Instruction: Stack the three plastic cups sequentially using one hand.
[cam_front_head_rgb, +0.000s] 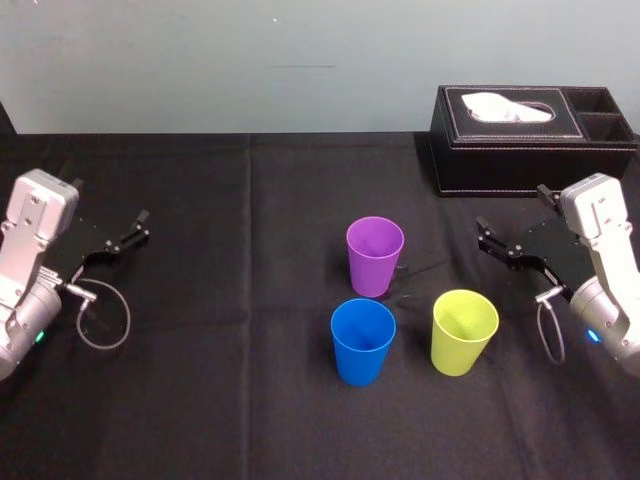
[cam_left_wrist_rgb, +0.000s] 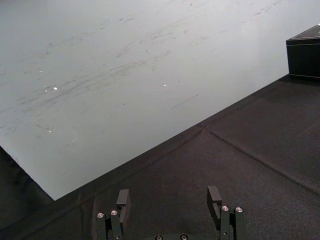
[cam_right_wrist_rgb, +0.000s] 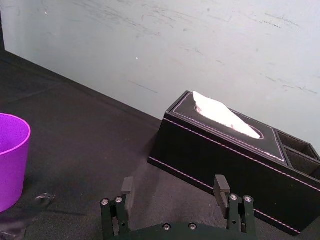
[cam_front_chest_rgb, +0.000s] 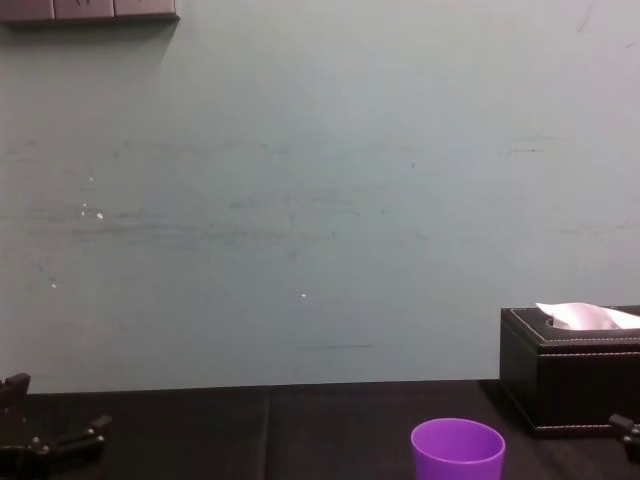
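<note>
Three empty plastic cups stand upright and apart mid-frame in the head view: the purple cup (cam_front_head_rgb: 375, 255) at the centre, the blue cup (cam_front_head_rgb: 363, 340) below it and the yellow-green cup (cam_front_head_rgb: 464, 331) to the lower right. They look light, thin-walled and slippery, so I'd pinch one wall at the rim, gently. The right gripper (cam_front_head_rgb: 483, 232) waits at the right edge with its fingers spread wide and empty. The left gripper (cam_front_head_rgb: 142, 225) is parked at the left edge, likewise spread.
</note>
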